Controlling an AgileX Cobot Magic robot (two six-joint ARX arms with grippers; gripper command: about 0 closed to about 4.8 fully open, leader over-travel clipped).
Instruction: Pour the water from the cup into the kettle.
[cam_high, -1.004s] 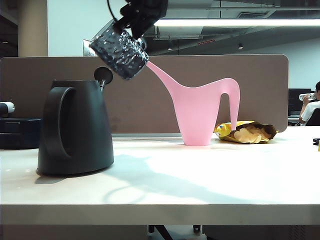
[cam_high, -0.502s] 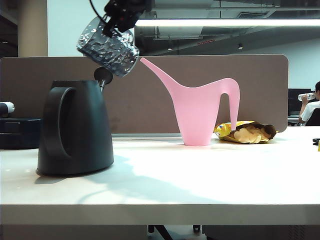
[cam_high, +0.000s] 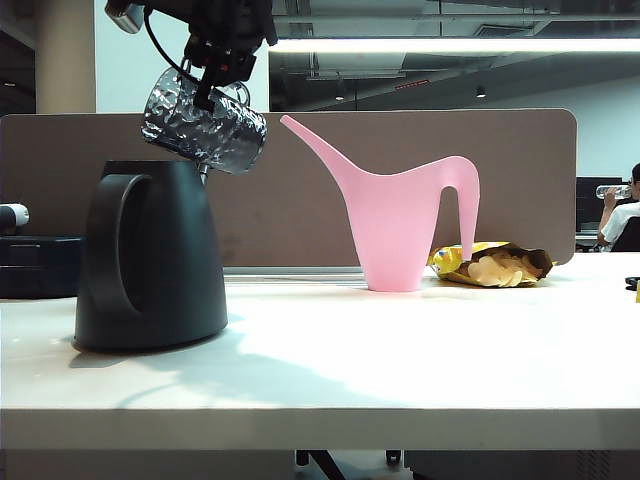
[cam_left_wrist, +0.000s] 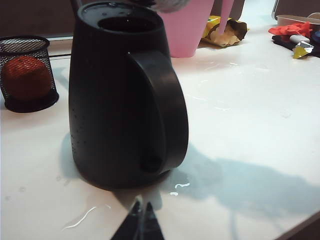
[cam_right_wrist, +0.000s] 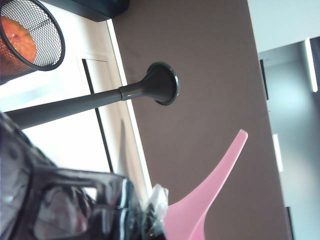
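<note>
Right gripper (cam_high: 213, 72) clamped on the tilted cup (cam_high: 203, 123) above the kettle (cam_high: 150, 255) mouth; left gripper (cam_left_wrist: 140, 227), fingers together, low by the kettle base; risk: water spilling onto the table (cam_high: 400, 350) if the rim sits off-centre.

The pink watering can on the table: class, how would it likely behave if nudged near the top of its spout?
The pink watering can is tall on a narrow base, so it would probably tip rather than slide. It looks like thin plastic, likely light. Its long spout would give a push plenty of leverage.

Brown partition (cam_high: 300, 190) behind white table (cam_high: 400, 360)
</note>
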